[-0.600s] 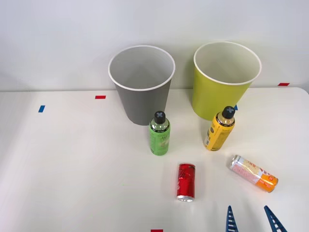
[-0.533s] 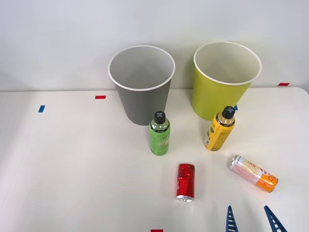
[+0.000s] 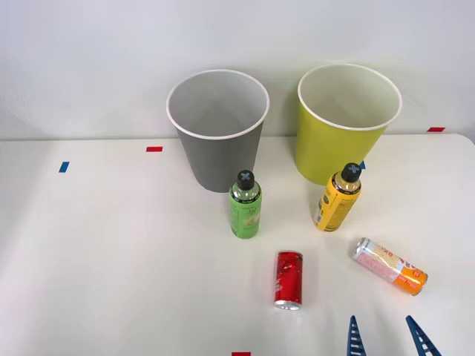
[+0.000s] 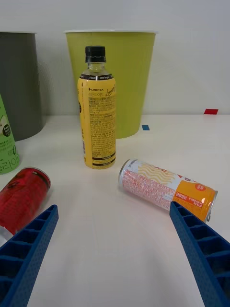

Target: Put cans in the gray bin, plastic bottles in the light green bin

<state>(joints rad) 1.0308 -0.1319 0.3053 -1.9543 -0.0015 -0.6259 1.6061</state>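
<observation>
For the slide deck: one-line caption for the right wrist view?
Open right hand low over the table, facing an upright yellow bottle, a toppled pink-white can and the light green bin.

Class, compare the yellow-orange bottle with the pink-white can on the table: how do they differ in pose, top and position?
The yellow-orange bottle stands upright; the pink-white can lies on its side. The bottle has a black screw cap; the can has none and shows an orange end. The bottle stands just in front of the light green bin; the can lies nearer the open right gripper. Both rest untouched on the white table.
</observation>
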